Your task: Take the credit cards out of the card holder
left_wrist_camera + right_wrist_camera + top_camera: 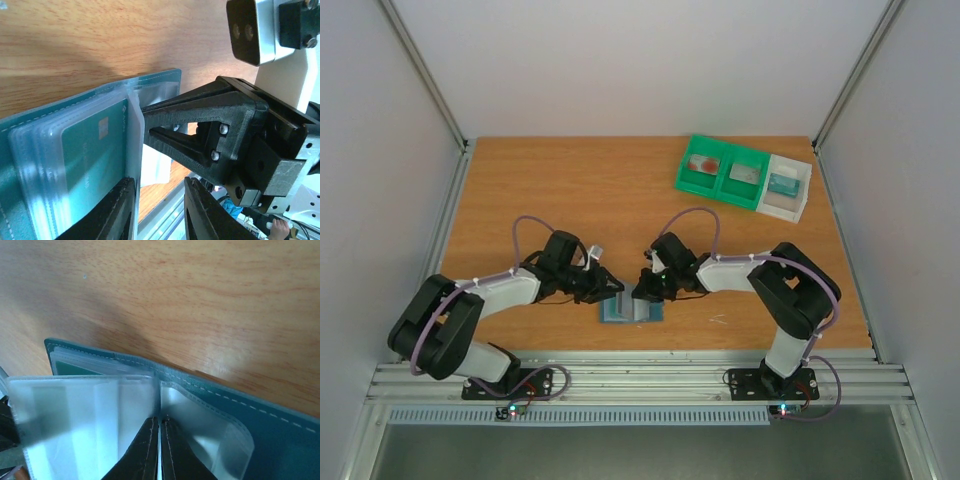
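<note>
The card holder (pixel 630 312) lies open near the table's front edge, between both grippers. In the left wrist view its blue-teal cover (pixel 155 80) holds clear sleeves, and one sleeve holds a teal-green card (pixel 90 150) with a pale chip. My right gripper (pixel 642 290) is shut on an upright clear sleeve page (pixel 100 420) at the holder's fold (pixel 280 425). My left gripper (pixel 612 290) is open over the holder's left half, and the page's edge runs along one finger (pixel 117 210). A reddish credit card (pixel 704 163) lies in the green tray. No red card shows in the holder.
The green two-compartment tray (pixel 728 148) stands at the back right, with a pale piece (pixel 745 173) in its right compartment. A white tray (pixel 790 210) adjoins it and holds a teal piece. The right gripper's black body (pixel 210 135) sits close in front of my left fingers.
</note>
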{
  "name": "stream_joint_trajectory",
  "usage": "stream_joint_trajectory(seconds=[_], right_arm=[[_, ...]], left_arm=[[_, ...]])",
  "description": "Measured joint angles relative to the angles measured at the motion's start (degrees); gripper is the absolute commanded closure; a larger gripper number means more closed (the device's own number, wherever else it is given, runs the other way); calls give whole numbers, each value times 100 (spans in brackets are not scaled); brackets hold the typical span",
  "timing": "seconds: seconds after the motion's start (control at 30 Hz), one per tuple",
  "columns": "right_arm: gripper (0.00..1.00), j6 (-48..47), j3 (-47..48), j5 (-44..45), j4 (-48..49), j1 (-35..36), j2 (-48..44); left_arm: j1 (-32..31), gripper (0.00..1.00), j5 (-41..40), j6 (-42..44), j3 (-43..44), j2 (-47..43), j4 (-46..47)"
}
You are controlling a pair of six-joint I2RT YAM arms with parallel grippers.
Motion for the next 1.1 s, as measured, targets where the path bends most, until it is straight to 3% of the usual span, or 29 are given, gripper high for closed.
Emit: stream_joint_trajectory(seconds=[0.5,1.1], right_arm=[[91,-122,-304,365,-619,13,-767],[92,-369,-472,804,-833,22,-890]], left_arm=[[0,70,352,-4,140,485,131],[-22,70,503,-160,162,577,393]])
